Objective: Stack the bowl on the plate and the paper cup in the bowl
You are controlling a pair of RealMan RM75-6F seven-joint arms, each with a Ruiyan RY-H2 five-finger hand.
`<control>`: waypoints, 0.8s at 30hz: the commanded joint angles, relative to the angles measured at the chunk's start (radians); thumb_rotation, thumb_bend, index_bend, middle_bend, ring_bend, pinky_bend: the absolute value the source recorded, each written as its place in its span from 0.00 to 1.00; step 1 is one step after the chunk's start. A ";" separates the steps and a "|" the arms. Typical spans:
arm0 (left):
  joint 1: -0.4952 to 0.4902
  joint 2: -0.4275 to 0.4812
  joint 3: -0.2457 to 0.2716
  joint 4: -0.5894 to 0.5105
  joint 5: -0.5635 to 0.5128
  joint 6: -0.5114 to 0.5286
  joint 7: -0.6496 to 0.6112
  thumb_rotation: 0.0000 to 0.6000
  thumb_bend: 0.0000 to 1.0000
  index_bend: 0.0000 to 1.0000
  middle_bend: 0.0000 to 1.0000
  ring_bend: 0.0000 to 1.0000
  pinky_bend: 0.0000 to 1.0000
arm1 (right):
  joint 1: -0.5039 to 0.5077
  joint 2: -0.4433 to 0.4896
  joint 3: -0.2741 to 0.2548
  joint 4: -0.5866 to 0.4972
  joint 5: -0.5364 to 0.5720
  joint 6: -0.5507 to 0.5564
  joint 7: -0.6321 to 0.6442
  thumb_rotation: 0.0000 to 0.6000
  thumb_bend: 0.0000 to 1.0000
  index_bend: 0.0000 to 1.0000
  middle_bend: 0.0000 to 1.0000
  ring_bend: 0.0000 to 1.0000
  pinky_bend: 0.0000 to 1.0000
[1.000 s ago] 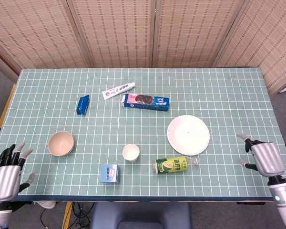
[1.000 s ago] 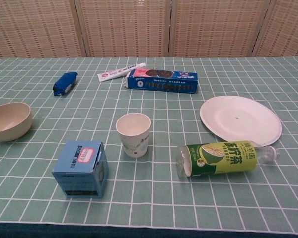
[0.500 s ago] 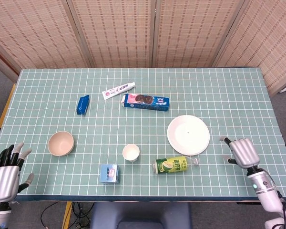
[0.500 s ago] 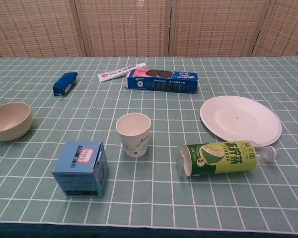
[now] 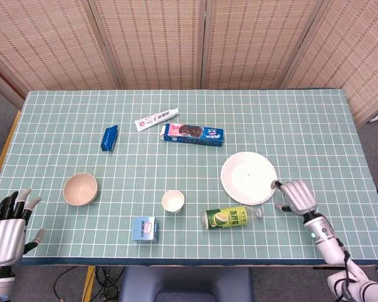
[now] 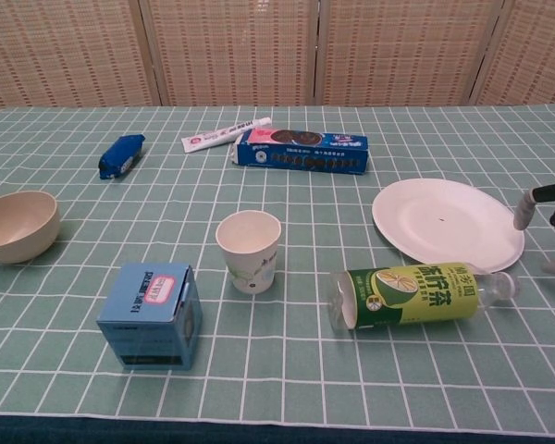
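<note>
Rt hand [image 5: 296, 195] fingers apart, empty, beside plate [image 5: 249, 177]; bottle [image 5: 232, 218] lies nr cup [image 5: 173, 201].

Woven reed screen panels [image 5: 201, 41] along the far side, split by vertical joints. Grey floor [image 5: 0, 126] at far left. Counter [image 5: 290, 119] under green white-gridded cloth. Even, soft light.

Open cloth lies between bowl [image 5: 80, 189] and paper cup [image 5: 173, 201]. A fallen bottle [image 5: 232, 217] lies just near of the plate [image 5: 249, 177], blocking that edge.
</note>
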 commanded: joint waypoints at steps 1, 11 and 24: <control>0.001 0.000 0.000 -0.001 0.000 0.002 0.000 1.00 0.25 0.19 0.03 0.02 0.09 | 0.022 -0.033 -0.004 0.040 -0.001 -0.016 0.020 1.00 0.17 0.41 0.87 0.94 1.00; 0.003 -0.001 -0.001 0.000 -0.004 0.004 0.002 1.00 0.25 0.19 0.03 0.02 0.09 | 0.055 -0.075 -0.011 0.100 0.001 -0.032 0.042 1.00 0.17 0.41 0.87 0.94 1.00; 0.004 -0.001 -0.005 0.008 -0.008 0.006 -0.006 1.00 0.25 0.19 0.03 0.02 0.09 | 0.093 -0.111 -0.016 0.146 0.008 -0.056 0.057 1.00 0.21 0.45 0.87 0.94 1.00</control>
